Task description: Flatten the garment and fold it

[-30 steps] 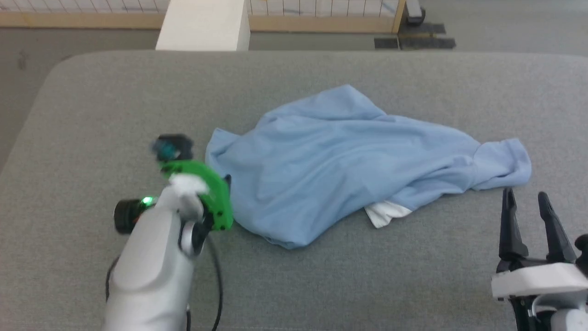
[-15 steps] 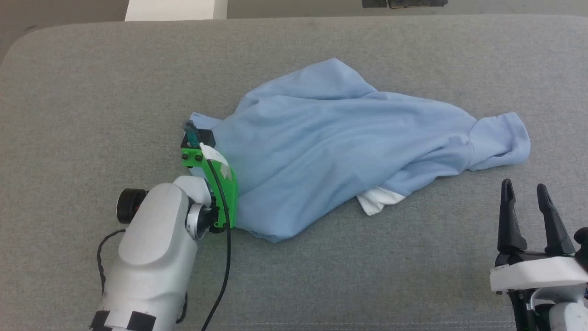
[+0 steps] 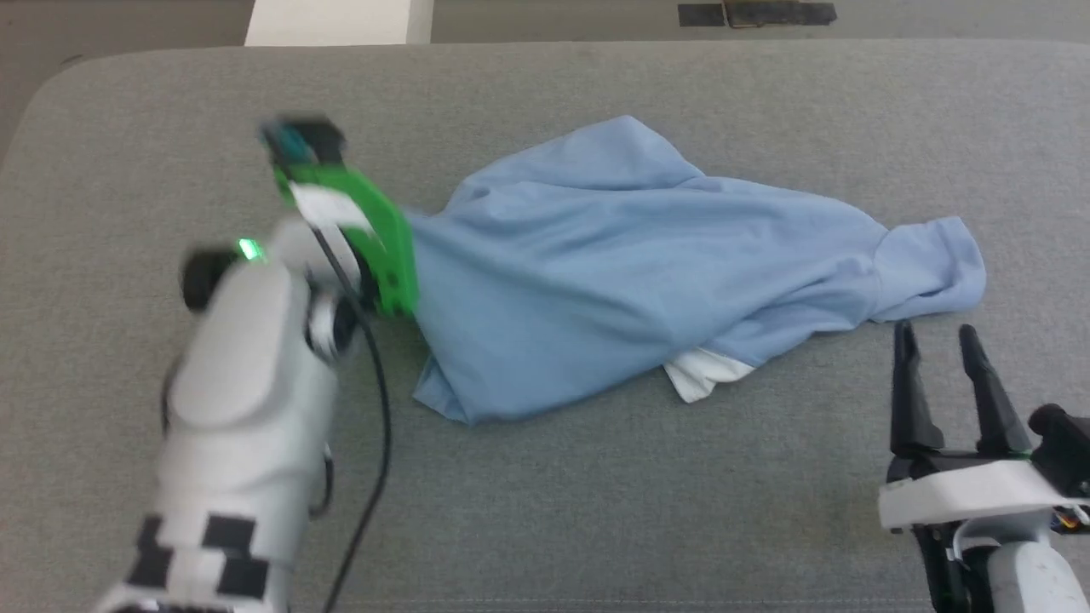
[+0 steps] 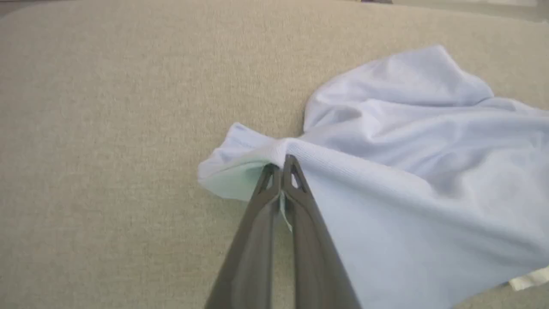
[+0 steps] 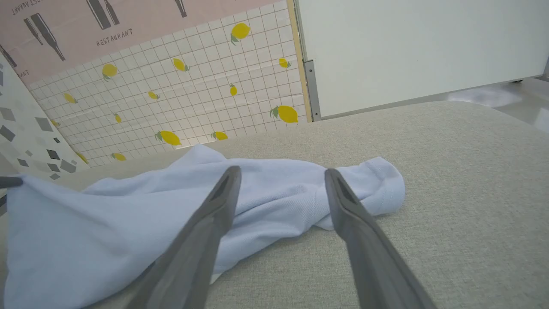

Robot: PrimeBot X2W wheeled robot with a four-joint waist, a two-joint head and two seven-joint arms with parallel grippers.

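Note:
The garment (image 3: 630, 264) is a light-blue shirt lying crumpled in the middle of the grey table, with a white patch (image 3: 702, 376) showing at its near edge. My left gripper (image 4: 281, 165) is shut on a bunched fold at the garment's left edge, and the cloth stretches up from the table to it. In the head view its fingers sit under the green wrist mount (image 3: 366, 230). My right gripper (image 3: 937, 340) stands open and holds nothing, just in front of the garment's right sleeve (image 5: 377, 189); the right wrist view shows its fingers (image 5: 283, 172) spread, short of the cloth.
The grey padded table (image 3: 596, 511) has rounded far corners. A white block (image 3: 336, 21) and dark floor mats (image 3: 758, 13) lie beyond its far edge. A lemon-tiled wall (image 5: 193, 86) and a white panel (image 5: 407, 43) stand behind. A black cable (image 3: 375, 443) hangs along my left arm.
My left gripper went from open beside the garment to shut on its left edge, then moved up and away, pulling that edge off the table. The head camera tilted. The right gripper stayed open.

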